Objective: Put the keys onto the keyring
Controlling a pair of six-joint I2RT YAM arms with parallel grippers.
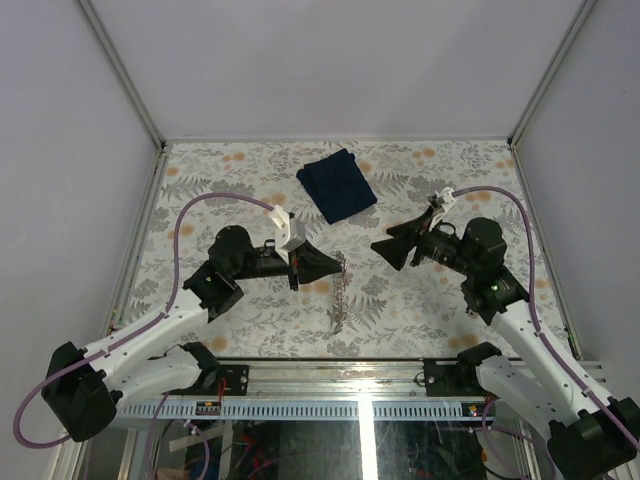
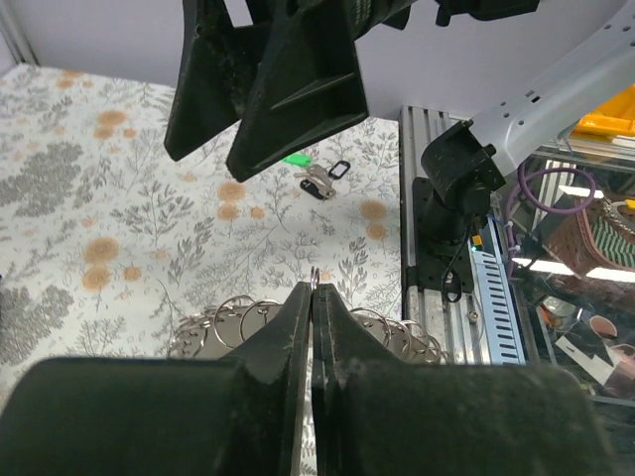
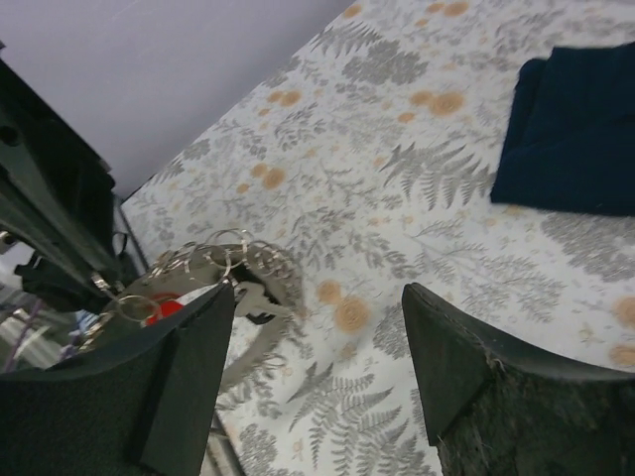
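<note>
The left pincer (image 1: 333, 265) reaches in from the left toward the middle of the flowered worktop (image 1: 230, 180). Its jaws are pressed together on a thin loop of wire at the top of the keyring (image 2: 315, 276). The keyring is a silvery chain of linked rings. It hangs in the air from the pincer tips, and from above it trails toward the near edge.

The right pincer (image 1: 385, 255) hangs just right of the keyring, pointing left at the other one. Its jaws are spread with nothing between them. From its wrist view the two dark fingers (image 3: 189, 367) frame bare worktop, with the rings hanging just past the left-hand one. A small red patch (image 3: 167, 307) shows beside the rings, too small and too hidden to identify.

The keys (image 2: 317, 180) lie in a little bunch on the worktop under the right forearm, apart from the keyring. One has a green head and one a black head.

A folded dark blue cloth (image 1: 337, 185) sits toward the far side, well apart from both pincers.
</note>
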